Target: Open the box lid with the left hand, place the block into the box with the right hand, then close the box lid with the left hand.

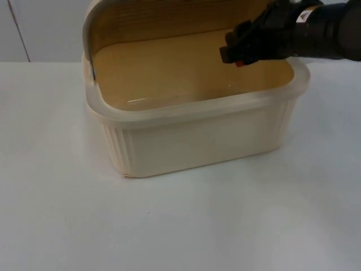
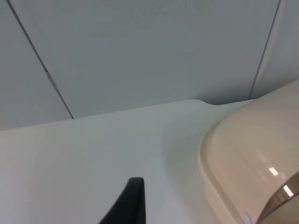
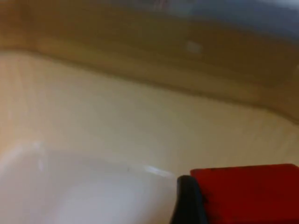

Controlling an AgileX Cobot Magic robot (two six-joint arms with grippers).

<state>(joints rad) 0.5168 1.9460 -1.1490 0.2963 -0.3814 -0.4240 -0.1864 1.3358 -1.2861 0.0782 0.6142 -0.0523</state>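
Right hand [image 1: 237, 53] holding the red block [image 3: 250, 193] over the open cream box [image 1: 197, 141].

The box is sitting on the white desk [image 1: 180, 226], long axis running across, lid [image 1: 169, 20] standing raised at the back. The left hand [image 2: 126, 203] is waiting beside the lid; it is open. No readable writing is showing.

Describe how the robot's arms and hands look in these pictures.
The right arm is a thick, matte black, rounded tube carrying a small white label with a triangle mark. It ends in a black, blocky right hand over the open cream plastic box. One of the left hand's fingers shows as a slim, black, tapering blade with a squared tip.
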